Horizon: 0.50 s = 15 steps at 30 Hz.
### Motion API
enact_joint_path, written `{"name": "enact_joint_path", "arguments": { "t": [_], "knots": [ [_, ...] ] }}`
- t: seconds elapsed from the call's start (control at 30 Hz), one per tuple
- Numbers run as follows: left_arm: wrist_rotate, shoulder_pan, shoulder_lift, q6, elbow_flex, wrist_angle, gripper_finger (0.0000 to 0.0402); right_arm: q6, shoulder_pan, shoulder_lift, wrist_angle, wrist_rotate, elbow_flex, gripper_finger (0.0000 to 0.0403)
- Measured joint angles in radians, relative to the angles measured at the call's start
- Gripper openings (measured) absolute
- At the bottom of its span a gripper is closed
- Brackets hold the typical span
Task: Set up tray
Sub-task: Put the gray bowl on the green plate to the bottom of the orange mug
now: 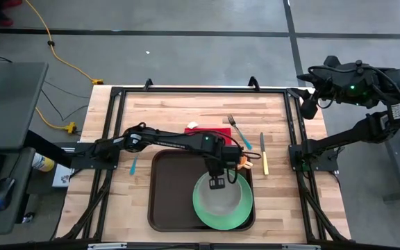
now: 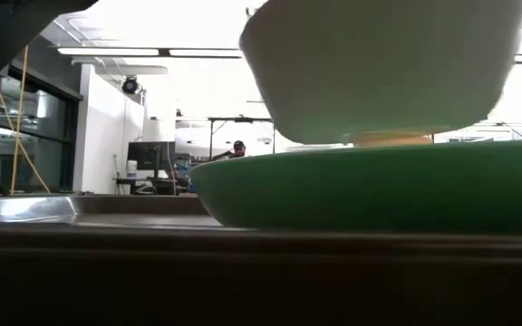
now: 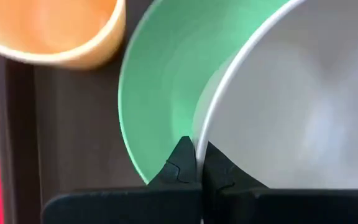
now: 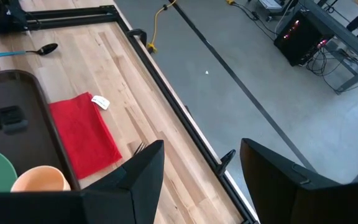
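Wooden slatted table [image 1: 179, 114] on grey concrete floor. Brown tray [image 1: 164, 194] lies under the left gripper [image 1: 217, 182], whose fingers [image 3: 182, 163] are pinched onto the rim of a white bowl [image 3: 297, 93], held over a green plate [image 1: 203, 208]. Orange cup [image 3: 55, 28] just beside. Right gripper [image 4: 201, 180] is part open, empty, off the table's corner.

You are looking at a wooden table [image 1: 179, 118] carrying the tray [image 1: 164, 201]. A red napkin [image 1: 210, 131], fork [image 1: 235, 127], knife [image 1: 263, 153] and blue spoon [image 1: 132, 165] are lying beside it.
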Motion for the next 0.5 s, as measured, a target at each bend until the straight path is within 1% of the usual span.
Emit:
{"name": "enact_joint_path", "arguments": {
  "t": [0.23, 0.33, 0.5],
  "knots": [
    [0.014, 0.000, 0.004, -0.004, 0.000, 0.093, 0.0017, 0.000, 0.000, 0.000, 0.000, 0.000, 0.000, 0.0191],
    [0.016, 0.000, 0.005, -0.009, 0.000, 0.107, 0.0017, 0.001, 0.000, 0.000, 0.000, 0.000, 0.000, 0.0191],
    [0.070, 0.000, 0.061, -0.020, -0.002, 0.136, 0.0017, 0.001, 0.000, 0.000, 0.000, 0.000, 0.000, 0.0191]
  ]
}}
